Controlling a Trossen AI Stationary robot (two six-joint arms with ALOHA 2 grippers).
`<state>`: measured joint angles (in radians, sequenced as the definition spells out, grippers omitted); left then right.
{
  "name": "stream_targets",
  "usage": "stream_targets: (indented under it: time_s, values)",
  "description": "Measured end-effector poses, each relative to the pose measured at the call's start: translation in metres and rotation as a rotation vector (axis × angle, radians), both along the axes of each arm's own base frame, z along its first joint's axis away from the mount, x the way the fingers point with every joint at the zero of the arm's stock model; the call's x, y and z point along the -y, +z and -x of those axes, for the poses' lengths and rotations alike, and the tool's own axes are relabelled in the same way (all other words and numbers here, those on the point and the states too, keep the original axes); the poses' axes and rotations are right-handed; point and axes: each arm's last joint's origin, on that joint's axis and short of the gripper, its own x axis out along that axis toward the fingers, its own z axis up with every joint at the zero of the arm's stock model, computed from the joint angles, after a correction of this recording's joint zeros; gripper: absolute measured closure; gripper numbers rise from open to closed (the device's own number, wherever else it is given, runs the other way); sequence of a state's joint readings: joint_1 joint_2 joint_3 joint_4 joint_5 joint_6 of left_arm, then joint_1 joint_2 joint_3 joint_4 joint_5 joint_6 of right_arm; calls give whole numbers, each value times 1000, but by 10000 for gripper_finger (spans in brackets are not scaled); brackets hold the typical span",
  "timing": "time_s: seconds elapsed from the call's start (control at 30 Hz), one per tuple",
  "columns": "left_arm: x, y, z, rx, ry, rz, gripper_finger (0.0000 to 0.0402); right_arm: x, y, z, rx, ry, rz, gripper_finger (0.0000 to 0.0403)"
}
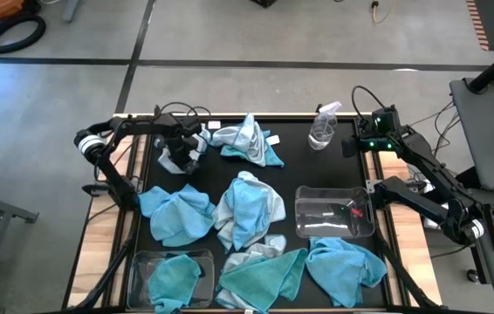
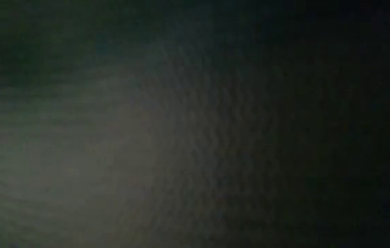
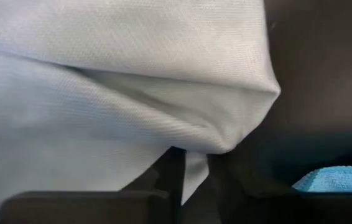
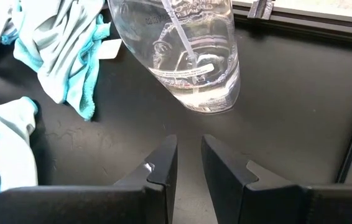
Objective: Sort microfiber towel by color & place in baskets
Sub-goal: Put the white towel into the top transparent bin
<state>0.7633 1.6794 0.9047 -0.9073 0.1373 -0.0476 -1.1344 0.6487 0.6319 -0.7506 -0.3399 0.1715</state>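
My left gripper (image 1: 183, 150) hangs over the table's far left, shut on a pale whitish towel (image 1: 174, 162) that fills the left wrist view (image 3: 132, 93). My right gripper (image 1: 349, 146) waits at the far right beside the clear spray bottle (image 1: 322, 131), its fingers (image 4: 188, 152) nearly together and holding nothing. One clear basket (image 1: 300, 214) stands at the right. The other basket (image 1: 142, 262), at the near left, holds a teal towel (image 1: 174, 281). Several blue and pale towels lie loose: (image 1: 177, 214), (image 1: 249, 208), (image 1: 249, 139), (image 1: 260, 275), (image 1: 345, 266). My left gripper pinches a bunched fold of the pale towel (image 3: 196, 171) between its two fingers, coming from above and pointing down. Several layers bulge out past the fingers. Below the gripper the towel hangs crumpled; whether its lower part lies on the table, I cannot tell.
The spray bottle (image 4: 188, 56) stands upright just ahead of my right fingers. Bare dark mat lies between the far towel pile and the right basket. The low view shows only darkness. Cables loop from the robot arms.
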Motion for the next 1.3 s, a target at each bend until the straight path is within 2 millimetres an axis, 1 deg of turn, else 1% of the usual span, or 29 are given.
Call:
stream_targets:
  time_s: [0.07, 0.1, 0.3, 0.37, 0.5, 0.7, 0.83, 0.93, 1.13, 1.3]
  values:
    - [1, 1, 0, 2, 18, 0, 388, 0, 0, 0, 0, 0, 0, 335]
    - [1, 1, 0, 3, 25, -2, 394, 0, 0, 0, 0, 0, 0, 335]
    - [0, 3, 0, -2, 68, 0, 400, 0, 0, 0, 0, 0, 0, 335]
    - [-1, 8, -2, -5, 81, 10, 400, 0, 0, 0, 0, 0, 0, 335]
    - [-6, 30, -10, 19, 84, 22, 401, 0, 0, 0, 0, -1, 0, 335]
    - [-13, 79, -27, 103, 57, -46, 401, 1, 1, 0, 4, 0, 8, 335]
    - [-15, 122, -36, 188, 30, -118, 401, 1, 1, 0, 4, 0, 7, 335]
    - [-12, 155, -40, 256, 10, -176, 401, 1, 1, 0, 4, 0, 7, 335]
    - [0, 219, -40, 391, -27, -330, 402, 1, 1, 0, 4, 0, 7, 335]
    - [21, 259, -38, 509, -69, -421, 402, 1, 1, 0, 4, -1, 7, 335]
